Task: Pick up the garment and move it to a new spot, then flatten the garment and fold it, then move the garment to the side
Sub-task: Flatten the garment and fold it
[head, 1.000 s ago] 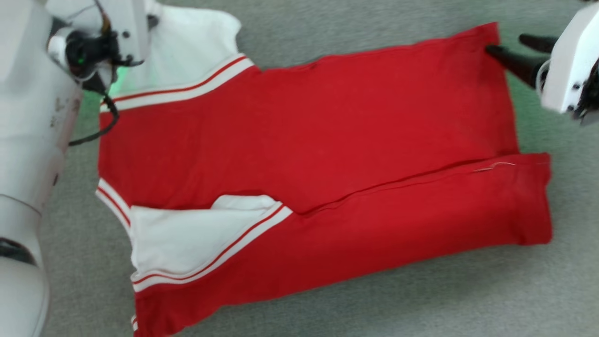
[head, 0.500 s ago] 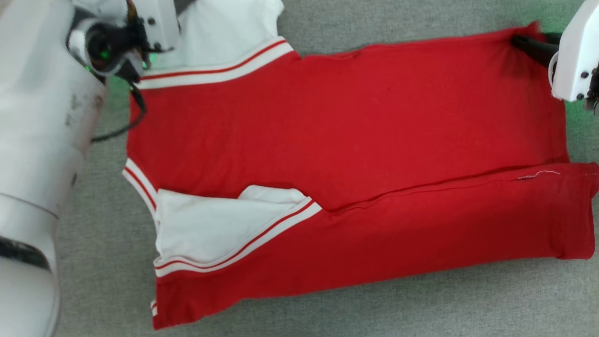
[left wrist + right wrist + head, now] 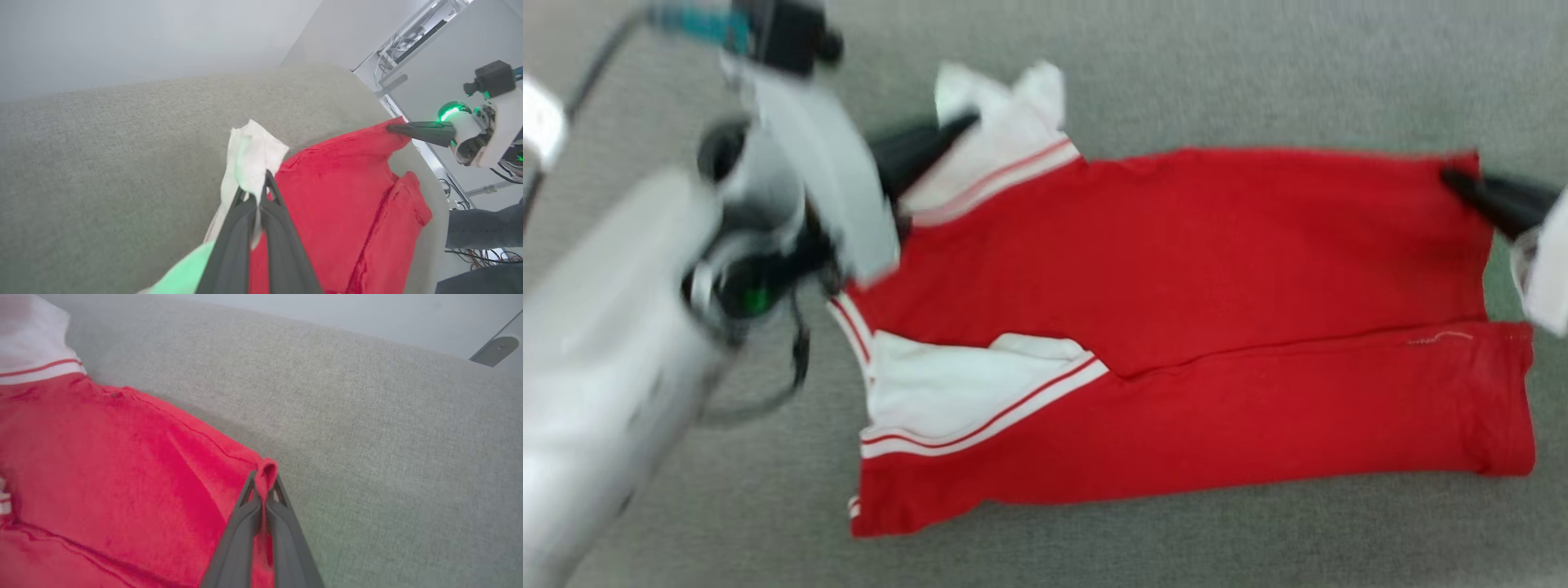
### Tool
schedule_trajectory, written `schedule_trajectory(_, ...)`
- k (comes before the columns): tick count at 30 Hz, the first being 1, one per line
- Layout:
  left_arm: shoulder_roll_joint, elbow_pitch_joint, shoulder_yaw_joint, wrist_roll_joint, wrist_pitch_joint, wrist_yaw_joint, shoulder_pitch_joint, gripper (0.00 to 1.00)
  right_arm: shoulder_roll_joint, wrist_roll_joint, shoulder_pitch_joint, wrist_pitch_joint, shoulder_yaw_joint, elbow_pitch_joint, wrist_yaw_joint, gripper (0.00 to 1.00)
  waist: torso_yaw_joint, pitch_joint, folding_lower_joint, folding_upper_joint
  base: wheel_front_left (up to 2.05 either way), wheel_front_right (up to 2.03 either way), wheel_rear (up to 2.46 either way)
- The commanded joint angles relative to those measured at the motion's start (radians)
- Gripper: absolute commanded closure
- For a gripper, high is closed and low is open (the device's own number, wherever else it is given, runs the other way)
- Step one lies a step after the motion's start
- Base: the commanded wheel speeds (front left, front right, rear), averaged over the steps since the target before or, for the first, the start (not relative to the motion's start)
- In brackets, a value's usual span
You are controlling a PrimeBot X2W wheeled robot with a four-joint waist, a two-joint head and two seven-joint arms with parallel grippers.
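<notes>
Right wrist view — right claw (image 3: 265,482), gripping garment (image 3: 122,465)

even soft daylight, faint shadows, head view motion-blurred, wrist views sharper

The grey woven surface (image 3: 1258,65) before me bears the garment (image 3: 1217,269); it lies spread across the middle, red, its near long edge folded over; a white sleeve (image 3: 931,392) with striped trim shows at its left end
</notes>
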Motion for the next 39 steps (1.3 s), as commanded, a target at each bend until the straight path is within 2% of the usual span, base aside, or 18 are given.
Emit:
schedule_trajectory(1, 0.047, -0.066, -0.006, -0.016, -0.020, 0.001, 0.062, 1.00, -0.037, 0.012, 0.054, -0.017, -0.013, -0.032, 0.000, 1.00, 0.056, -0.076, 0.0000, 0.0000, 0.00, 0.00, 0.00)
schedule_trajectory(8, 0.227, -0.333, 0.007, -0.078, -0.153, 0.002, 0.327, 1.00, -0.174, 0.076, 0.317, -0.047, -0.071, -0.185, 0.000, 1.00, 0.084, -0.106, 0.0000, 0.0000, 0.00, 0.00, 0.00)
schedule_trajectory(13, 0.306, -0.462, -0.009, -0.080, -0.234, 0.036, 0.485, 1.00, -0.232, 0.089, 0.465, -0.073, -0.138, -0.239, 0.000, 1.00, 0.093, -0.108, 0.0000, 0.0000, 0.00, 0.00, 0.00)
schedule_trajectory(16, 0.332, -0.510, -0.008, -0.102, -0.280, 0.057, 0.557, 1.00, -0.233, 0.096, 0.524, -0.078, -0.184, -0.261, 0.000, 1.00, 0.095, -0.101, 0.0000, 0.0000, 0.00, 0.00, 0.00)
schedule_trajectory(19, 0.321, -0.505, -0.024, -0.120, -0.296, 0.057, 0.602, 1.00, -0.211, 0.086, 0.567, -0.063, -0.212, -0.268, 0.000, 1.00, 0.100, -0.094, 0.0000, 0.0000, 0.00, 0.00, 0.00)
schedule_trajectory(21, 0.294, -0.470, -0.036, -0.126, -0.302, 0.050, 0.614, 1.00, -0.191, 0.069, 0.583, -0.053, -0.225, -0.248, 0.000, 1.00, 0.101, -0.090, 0.0000, 0.0000, 0.00, 0.00, 0.00)
schedule_trajectory(25, 0.229, -0.354, -0.062, -0.124, -0.305, 0.033, 0.620, 1.00, -0.107, 0.048, 0.587, -0.034, -0.225, -0.200, 0.000, 1.00, 0.096, -0.082, 0.0000, 0.0000, 0.00, 0.00, 0.00)
schedule_trajectory(26, 0.229, -0.354, -0.062, -0.124, -0.305, 0.033, 0.620, 1.00, -0.107, 0.048, 0.587, -0.034, -0.225, -0.200, 0.000, 1.00, 0.096, -0.082, 0.0000, 0.0000, 0.00, 0.00, 0.00)
schedule_trajectory(30, 0.156, -0.230, -0.081, -0.114, -0.319, 0.017, 0.602, 1.00, -0.039, 0.006, 0.557, -0.038, -0.220, -0.130, 0.000, 1.00, 0.095, -0.072, 0.0000, 0.0000, 0.00, 0.00, 0.00)
schedule_trajectory(34, 0.107, -0.130, -0.091, -0.115, -0.330, 0.009, 0.592, 1.00, 0.003, -0.023, 0.542, -0.041, -0.194, -0.074, -0.001, 1.00, 0.093, -0.068, 0.0000, 0.0000, 0.00, 0.00, 0.00)
schedule_trajectory(39, 0.084, -0.080, -0.104, -0.108, -0.340, 0.004, 0.581, 1.00, 0.032, -0.035, 0.524, -0.052, -0.168, -0.048, -0.001, 1.00, 0.088, -0.077, 0.0000, 0.0000, 0.00, 0.00, 0.00)
